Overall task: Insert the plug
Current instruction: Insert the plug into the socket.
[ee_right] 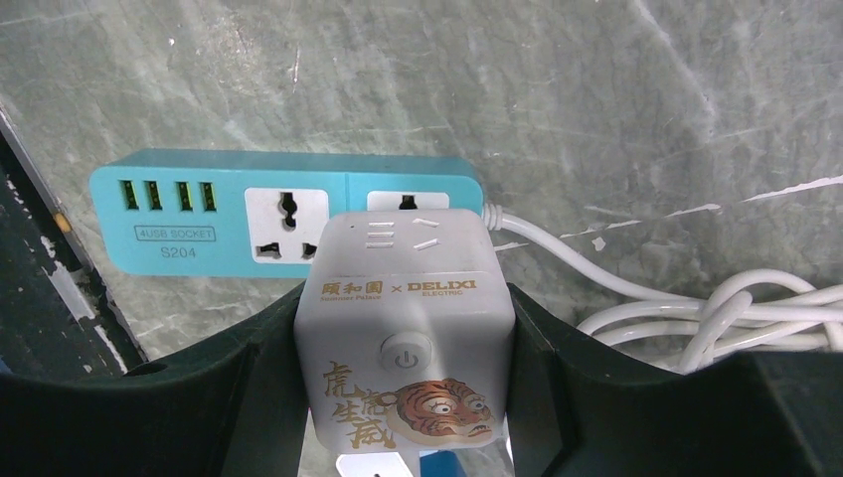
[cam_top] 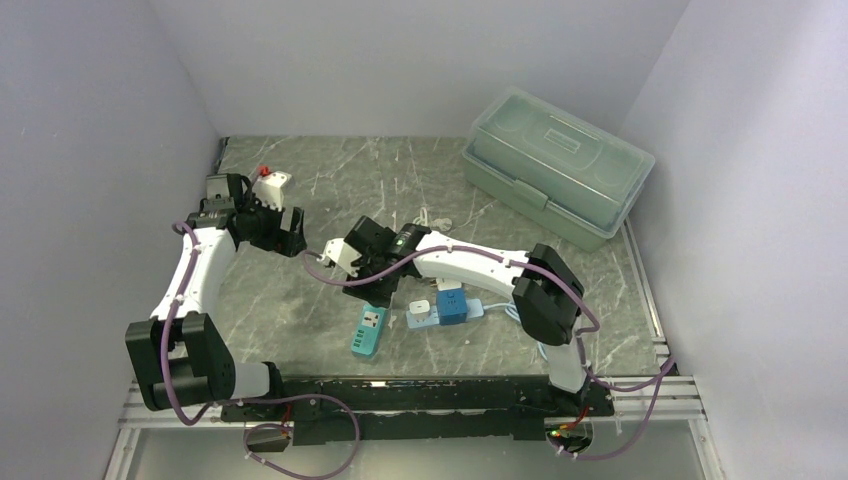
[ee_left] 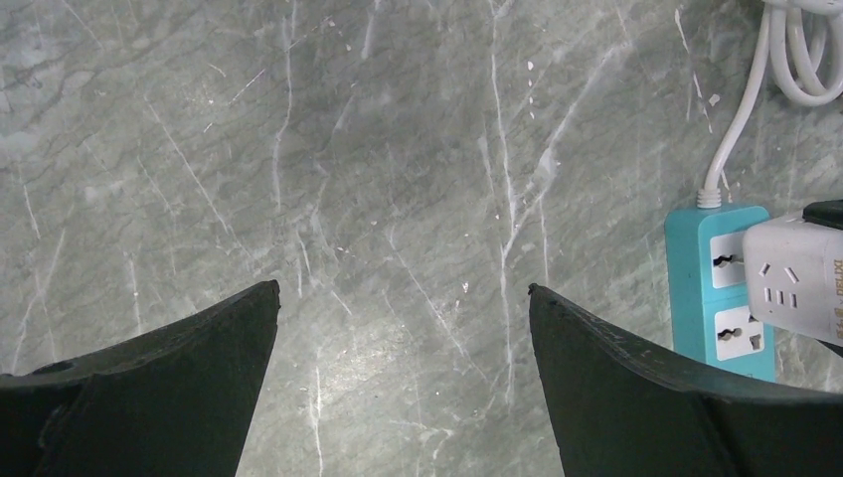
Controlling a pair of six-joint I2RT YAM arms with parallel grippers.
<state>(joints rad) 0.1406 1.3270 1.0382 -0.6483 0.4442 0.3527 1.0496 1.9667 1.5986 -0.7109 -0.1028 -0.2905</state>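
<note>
My right gripper [ee_right: 405, 295] is shut on the plug [ee_right: 405, 318], a white cube adapter with a tiger print and a round power button. In the top view the plug [cam_top: 339, 258] hangs over the table, straight up from the teal power strip [cam_top: 368, 331]. The right wrist view has the teal strip [ee_right: 199, 214] lying flat just beyond the cube, which covers part of its second socket. I cannot tell whether the two touch. My left gripper [ee_left: 403, 288] is open over bare marble, with the strip [ee_left: 716, 288] and the plug [ee_left: 795, 270] to its right.
A pale green toolbox [cam_top: 555, 165] stands at the back right. A light blue strip carrying a blue cube [cam_top: 450, 303] lies beside the teal one. Coiled white cord [ee_right: 716, 318] trails from the strip. A black rail [cam_top: 420, 395] runs along the near edge.
</note>
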